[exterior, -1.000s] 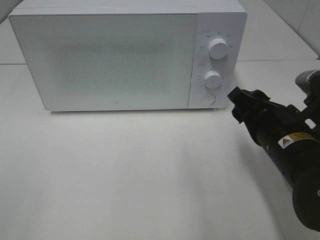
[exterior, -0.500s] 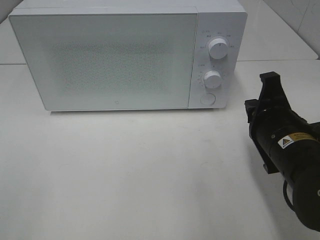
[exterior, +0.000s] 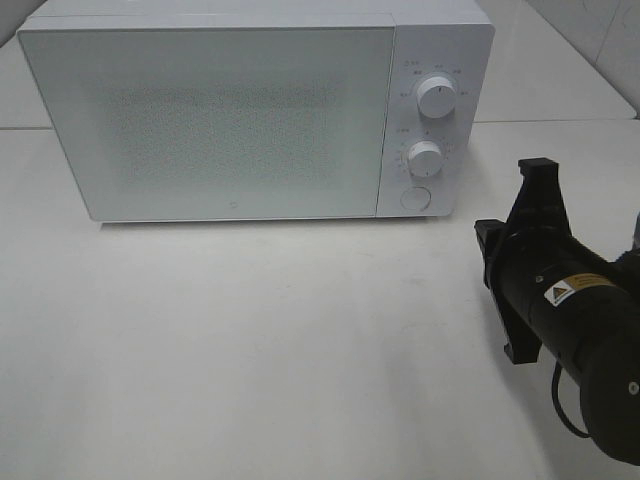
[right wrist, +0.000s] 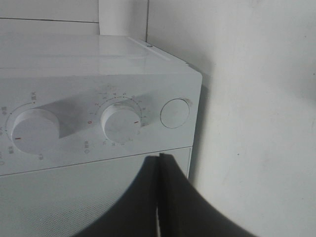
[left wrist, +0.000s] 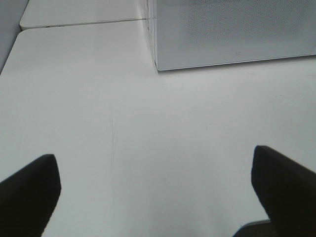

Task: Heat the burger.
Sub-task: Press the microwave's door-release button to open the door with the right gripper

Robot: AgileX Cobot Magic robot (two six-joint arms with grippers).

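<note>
Exterior high count: one white microwave (exterior: 210, 110), door shut; two dials (exterior: 436, 97) and one round button (exterior: 415, 198) on its panel. Set on a pale table (exterior: 250, 340). One right gripper (exterior: 537, 170), fingers pressed together on nothing, near the panel's right side and apart from it, facing the dials in the right wrist view. One left gripper (left wrist: 155, 192), spread wide, holding nothing, above the table before the door. Burger unseen in every view; place and facing cannot be told.

White microwave (exterior: 250, 110), its door (exterior: 215, 120) finely speckled grey, white knobs (right wrist: 121, 121) with small orange marks; white counter (exterior: 250, 330); black right gripper (exterior: 537, 168), yellow label (exterior: 572, 289) behind.
</note>
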